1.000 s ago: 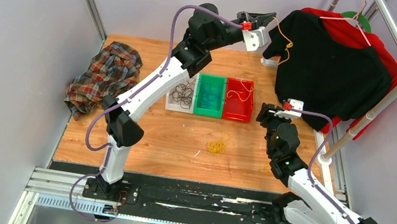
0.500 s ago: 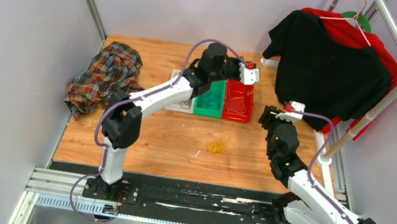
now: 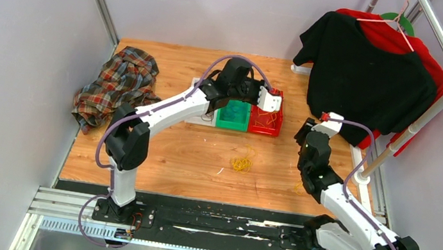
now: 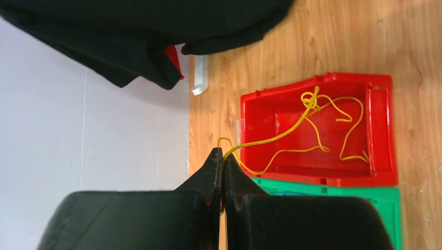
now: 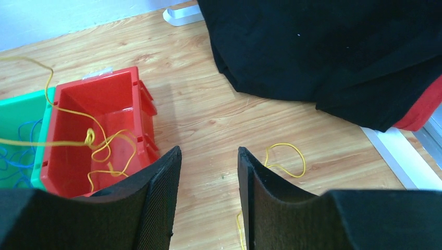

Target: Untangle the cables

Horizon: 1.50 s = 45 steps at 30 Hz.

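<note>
Overhead view faces down; both close wrist views share the red bin (image 4: 276, 112).

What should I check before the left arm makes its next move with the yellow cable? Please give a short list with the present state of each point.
1. Left tool shut on the yellow cable: ok.
2. Yellow cable runs down into the red bin: ok.
3. Yellow cable free of the knot in that bin: cannot tell.
4. Right tool open and empty: ok.
5. Loose cable on the table lies apart from the black shirt: ok.
</note>
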Tool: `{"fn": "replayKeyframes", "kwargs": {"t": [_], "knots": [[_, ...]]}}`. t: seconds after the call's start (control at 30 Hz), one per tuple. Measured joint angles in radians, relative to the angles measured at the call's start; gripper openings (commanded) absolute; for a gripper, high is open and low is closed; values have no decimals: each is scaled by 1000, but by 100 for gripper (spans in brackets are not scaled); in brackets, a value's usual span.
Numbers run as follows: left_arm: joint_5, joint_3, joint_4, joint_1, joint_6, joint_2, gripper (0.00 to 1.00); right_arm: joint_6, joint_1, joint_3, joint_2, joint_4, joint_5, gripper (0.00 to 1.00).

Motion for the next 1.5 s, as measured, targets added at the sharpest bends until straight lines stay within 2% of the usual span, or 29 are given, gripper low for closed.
{"fn": "replayKeyframes", "kwargs": {"t": [0.13, 0.43, 0.6, 0.77, 0.8, 0.83, 0.87, 0.93, 1.1, 1.2, 1.23, 1.5], "knots": [[-13, 12, -55, -12, 70, 29, 0, 19, -28, 10, 0, -18, 7, 44], [-75, 220, -153, -24, 178, 291, 0, 46, -55, 10, -1, -36, 19, 43], [-50, 325, -283, -24, 148, 377, 0, 52, -61, 10, -2, -61, 27, 42], [-15, 349, -417, -30, 109, 389, 1, 58, -61, 11, 3, -90, 34, 43], [-13, 348, -436, -32, 104, 389, 8, 62, -61, 11, 8, -96, 34, 44], [-13, 346, -453, -34, 97, 389, 20, 67, -61, 11, 15, -104, 34, 45], [-13, 345, -469, -37, 87, 390, 27, 70, -62, 14, 24, -116, 34, 47], [-17, 357, -502, -40, 72, 397, 36, 78, -64, 20, 46, -142, 34, 52], [-34, 525, -604, -42, 26, 461, 66, 98, -66, 38, 125, -208, 34, 60], [-39, 571, -647, -41, 1, 447, 96, 109, -66, 56, 190, -237, 36, 63], [-41, 574, -660, -41, -5, 436, 99, 114, -66, 61, 208, -248, 38, 64], [-97, 554, -836, -41, -79, 262, 98, 123, -101, 190, 341, -375, 16, 66]]}}
